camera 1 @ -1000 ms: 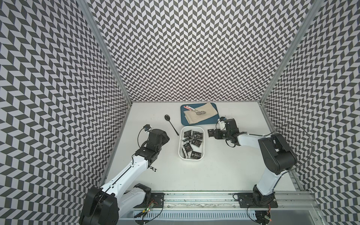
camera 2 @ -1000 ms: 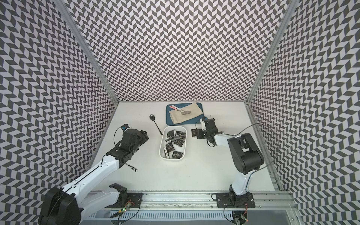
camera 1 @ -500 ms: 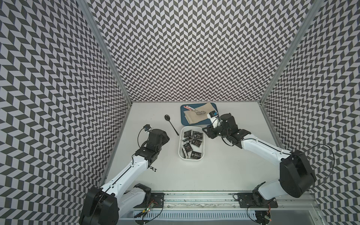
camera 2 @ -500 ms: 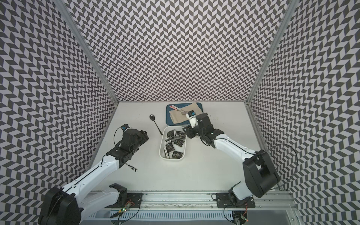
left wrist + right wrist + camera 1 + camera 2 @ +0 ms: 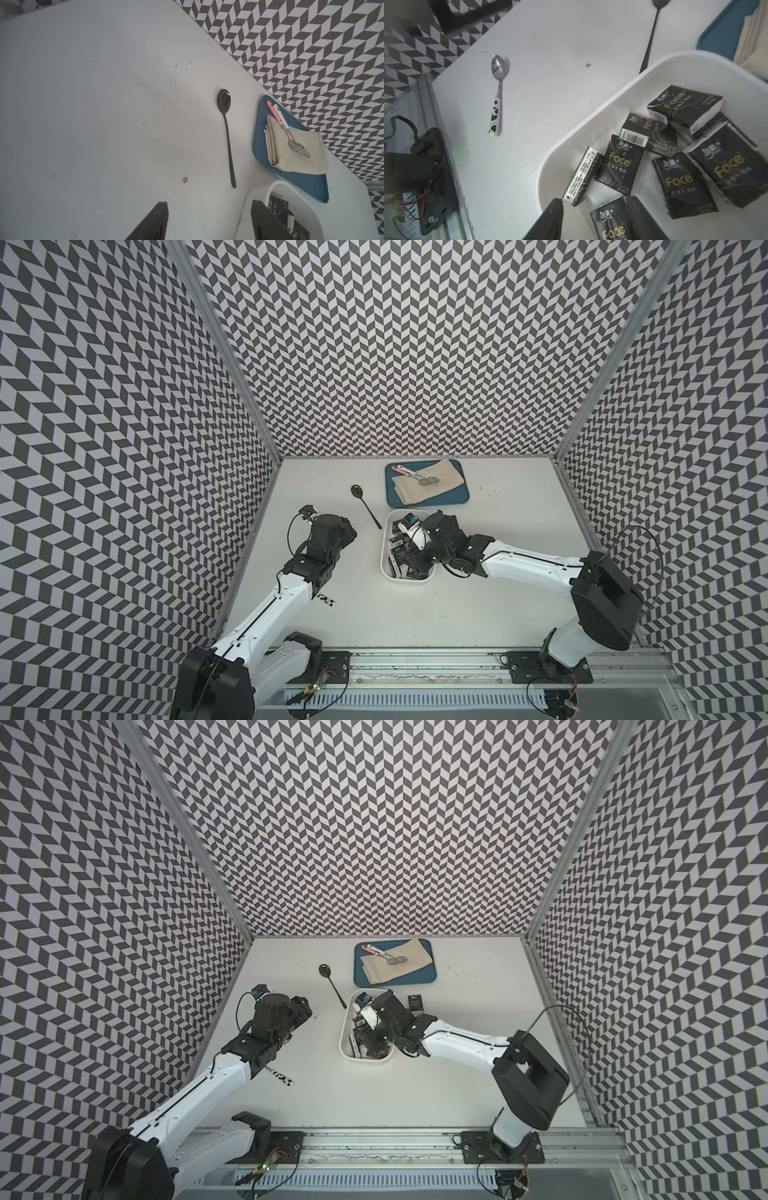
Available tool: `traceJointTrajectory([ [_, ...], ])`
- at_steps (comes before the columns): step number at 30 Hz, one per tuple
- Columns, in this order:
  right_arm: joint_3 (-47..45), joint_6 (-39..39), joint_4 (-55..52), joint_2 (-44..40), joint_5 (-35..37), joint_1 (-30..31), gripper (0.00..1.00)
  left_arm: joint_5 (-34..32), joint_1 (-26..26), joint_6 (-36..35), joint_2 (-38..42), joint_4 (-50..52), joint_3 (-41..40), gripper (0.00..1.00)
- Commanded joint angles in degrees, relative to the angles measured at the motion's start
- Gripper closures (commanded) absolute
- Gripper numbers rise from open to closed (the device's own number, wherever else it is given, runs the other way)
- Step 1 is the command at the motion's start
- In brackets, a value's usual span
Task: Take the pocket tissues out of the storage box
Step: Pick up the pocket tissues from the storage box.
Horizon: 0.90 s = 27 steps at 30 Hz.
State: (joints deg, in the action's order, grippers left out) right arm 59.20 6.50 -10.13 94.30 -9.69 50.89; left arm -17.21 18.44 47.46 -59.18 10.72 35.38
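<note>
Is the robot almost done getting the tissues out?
Barely started. One packet lies out on the table beside the storage box. The right gripper hangs open above the packets inside. The left gripper is open, empty. Left to do: most pocket tissues are in the box.

Three tall walls [image 5: 395,344] covered in a grey-and-white chevron pattern (metal strips [image 5: 229,356] at the corners) enclose a white, lightly scuffed worktop [image 5: 498,614]; a metal rail [image 5: 415,672] runs along its front edge.
</note>
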Motion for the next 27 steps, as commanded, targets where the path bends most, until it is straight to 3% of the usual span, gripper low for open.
traceJointTrajectory([
  [1,3.0,1.8,0.9,3.5,2.8,1.9,0.47,0.5,-0.6,0.2,1.1,0.3,-1.2,0.32],
  [19,6.6,3.5,2.4,10.8,3.3,3.3,0.54,0.2,-1.1,0.7,2.5,-0.3,-2.7,0.32],
  [27,7.2,4.1,2.6,12.3,3.9,3.3,0.62,0.3,-1.4,0.6,3.5,0.1,-2.8,0.31],
])
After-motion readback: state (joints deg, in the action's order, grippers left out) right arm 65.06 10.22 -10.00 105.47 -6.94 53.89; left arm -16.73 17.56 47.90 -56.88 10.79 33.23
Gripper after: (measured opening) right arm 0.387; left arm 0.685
